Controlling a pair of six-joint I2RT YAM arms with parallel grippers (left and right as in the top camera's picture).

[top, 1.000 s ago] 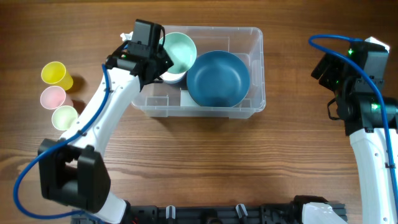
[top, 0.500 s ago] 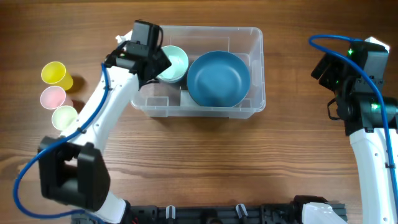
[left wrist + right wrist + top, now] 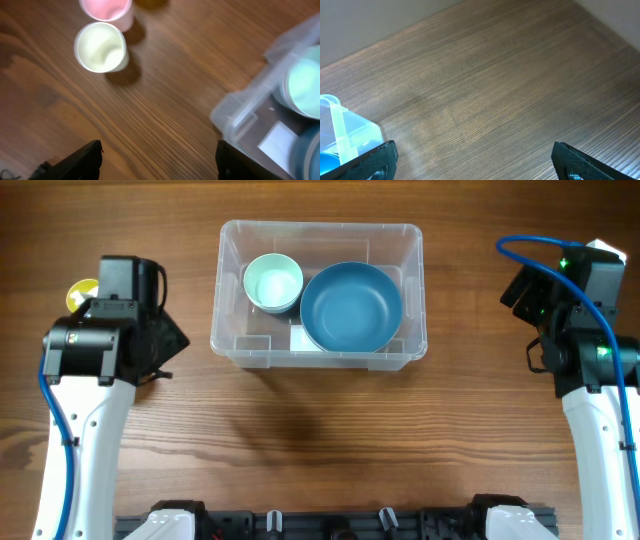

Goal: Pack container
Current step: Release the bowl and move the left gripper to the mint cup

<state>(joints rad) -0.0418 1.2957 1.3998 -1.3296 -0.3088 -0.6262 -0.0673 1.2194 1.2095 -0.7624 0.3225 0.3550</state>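
I count one container (image 3: 320,226). Two bowls: one small mint bowl (image 3: 273,282), one large blue bowl (image 3: 351,305). Three cups: one yellow cup (image 3: 80,291), one pink cup (image 3: 106,7), one cream cup (image 3: 100,46).

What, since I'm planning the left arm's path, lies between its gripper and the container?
Only bare table: the left wrist view shows nothing between the left gripper and the container.

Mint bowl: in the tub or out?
In: the mint bowl sits upright inside the container, beside the blue bowl.
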